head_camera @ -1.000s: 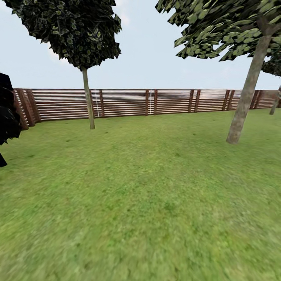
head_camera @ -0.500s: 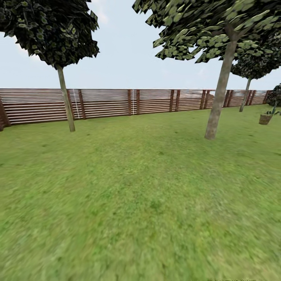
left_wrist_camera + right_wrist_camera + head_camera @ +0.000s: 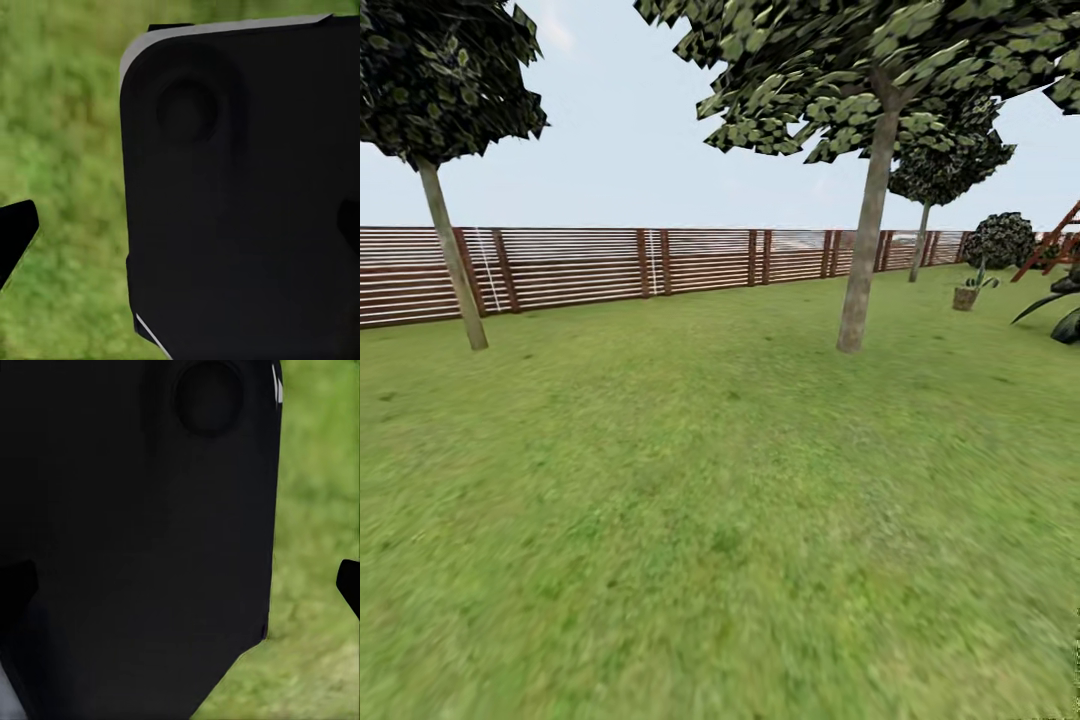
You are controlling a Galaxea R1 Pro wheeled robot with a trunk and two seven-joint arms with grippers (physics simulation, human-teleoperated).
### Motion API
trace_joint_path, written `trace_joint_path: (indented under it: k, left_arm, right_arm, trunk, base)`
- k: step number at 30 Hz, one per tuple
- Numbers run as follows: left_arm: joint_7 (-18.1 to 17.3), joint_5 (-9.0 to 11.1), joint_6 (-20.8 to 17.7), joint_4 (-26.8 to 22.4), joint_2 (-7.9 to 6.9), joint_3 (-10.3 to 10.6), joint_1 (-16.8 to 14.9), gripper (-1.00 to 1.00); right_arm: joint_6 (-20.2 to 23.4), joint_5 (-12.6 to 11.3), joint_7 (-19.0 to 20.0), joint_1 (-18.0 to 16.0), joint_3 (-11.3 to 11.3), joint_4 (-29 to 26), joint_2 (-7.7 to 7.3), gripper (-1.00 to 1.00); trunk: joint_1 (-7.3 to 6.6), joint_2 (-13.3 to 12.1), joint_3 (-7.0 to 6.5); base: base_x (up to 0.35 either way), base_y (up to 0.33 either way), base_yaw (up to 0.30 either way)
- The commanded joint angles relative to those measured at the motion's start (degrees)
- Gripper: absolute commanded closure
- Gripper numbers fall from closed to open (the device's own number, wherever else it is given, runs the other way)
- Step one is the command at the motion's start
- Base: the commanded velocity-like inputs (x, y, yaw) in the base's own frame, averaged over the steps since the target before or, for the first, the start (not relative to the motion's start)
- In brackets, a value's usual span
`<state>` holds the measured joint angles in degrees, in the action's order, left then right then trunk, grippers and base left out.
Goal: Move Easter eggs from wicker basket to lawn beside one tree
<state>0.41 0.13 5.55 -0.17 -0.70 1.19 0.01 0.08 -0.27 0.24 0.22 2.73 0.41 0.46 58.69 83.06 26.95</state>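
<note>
- The whole view has slid left since a moment ago, so the robot is turning right, not the trees moving.
- A leaning tree (image 3: 860, 250) now stands mid-lawn (image 3: 690, 500); a potted plant (image 3: 966, 293) has come into sight by the fence (image 3: 610, 262).
- Basket and eggs: not seen yet, so it is probably searching.
- Each wrist view shows a dark body over grass; I cannot tell whether either tool is open.

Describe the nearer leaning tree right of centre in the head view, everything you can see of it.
The tree has a thick, bare trunk, pale grey-green and mottled, leaning slightly with its top toward the picture's right. It forks high up into short limbs under a broad canopy of dark and pale green leaves that runs off the top edge. Its base stands in the lawn, in front of the slatted wooden fence. Nothing lies at its foot that I can make out.
</note>
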Motion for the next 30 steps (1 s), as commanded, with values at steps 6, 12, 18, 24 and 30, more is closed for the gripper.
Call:
trace_joint_path:
  k: [6, 12, 18, 24, 30]
  left_arm:
    - [0.00, -0.03, 0.16, 0.00, 0.00, 0.12, 0.02, -1.00]
    - [-0.11, -0.01, 0.16, 0.00, 0.00, 0.12, 0.02, -1.00]
    - [-0.14, -0.02, 0.16, 0.03, 0.00, 0.12, 0.01, -1.00]
    - [-0.14, 0.02, 0.16, 0.00, 0.00, 0.12, 0.01, -1.00]
    - [-0.15, 0.17, 0.15, 0.04, 0.00, 0.06, 0.00, -1.00]
  right_arm:
    - [0.01, 0.00, 0.02, 0.01, 0.26, 0.26, -0.02, -1.00]
    - [0.01, 0.00, 0.02, 0.00, 0.26, 0.30, -0.05, -1.00]
    - [-0.04, 0.02, 0.02, -0.02, 0.22, 0.30, 0.03, -1.00]
    - [-0.07, 0.07, 0.02, 0.02, 0.18, 0.23, 0.06, -1.00]
    - [-0.07, 0.09, 0.02, 0.00, 0.14, 0.14, 0.11, -1.00]
  trunk:
    - [0.03, 0.02, 0.04]
    - [0.03, 0.02, 0.04]
    - [0.03, 0.02, 0.04]
    - [0.03, 0.02, 0.04]
    - [0.03, 0.02, 0.04]
  base:
    - [0.316, 0.111, -0.296]
    - [0.316, 0.143, -0.295]
    - [0.311, 0.152, -0.178]
    - [0.284, 0.178, -0.034]
    - [0.268, 0.193, -0.006]
